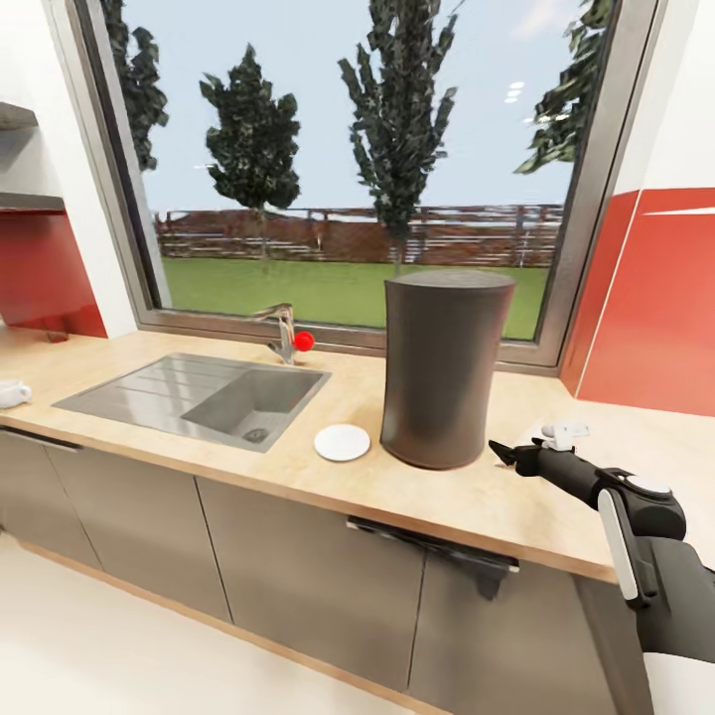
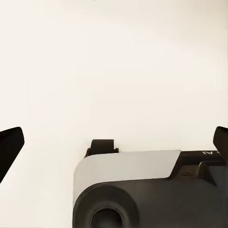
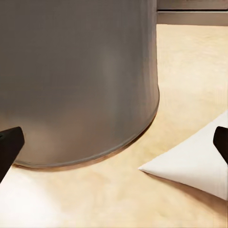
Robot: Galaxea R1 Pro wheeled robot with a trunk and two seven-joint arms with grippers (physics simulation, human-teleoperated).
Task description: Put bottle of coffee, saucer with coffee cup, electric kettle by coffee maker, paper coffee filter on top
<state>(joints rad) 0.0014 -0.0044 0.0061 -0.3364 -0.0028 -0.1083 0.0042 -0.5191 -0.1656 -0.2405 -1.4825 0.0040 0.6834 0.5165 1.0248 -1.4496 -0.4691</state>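
Observation:
The coffee maker [image 1: 445, 367] stands tall and dark grey on the kitchen countertop [image 1: 328, 487], right of the sink. Its base looms close in the right wrist view as the coffee maker [image 3: 76, 80]. The white saucer [image 1: 342, 442] lies flat at its left foot. On the machine's right, the paper coffee filter [image 1: 562, 432] lies on its side, seen as a white cone, the paper coffee filter [image 3: 197, 166], near one fingertip. My right gripper [image 1: 506, 454] hovers low over the counter between machine and filter, open and empty. A white coffee cup [image 1: 10, 394] sits at the far left edge. My left gripper [image 2: 114, 142] is open.
A grey inset sink [image 1: 199, 397] with a faucet [image 1: 283, 333] and a red knob lies left of the saucer. A large window runs behind the counter. Red wall panels [image 1: 655, 308] rise at the right. Grey shelves [image 1: 20, 202] hang at the upper left. Cabinet fronts sit below.

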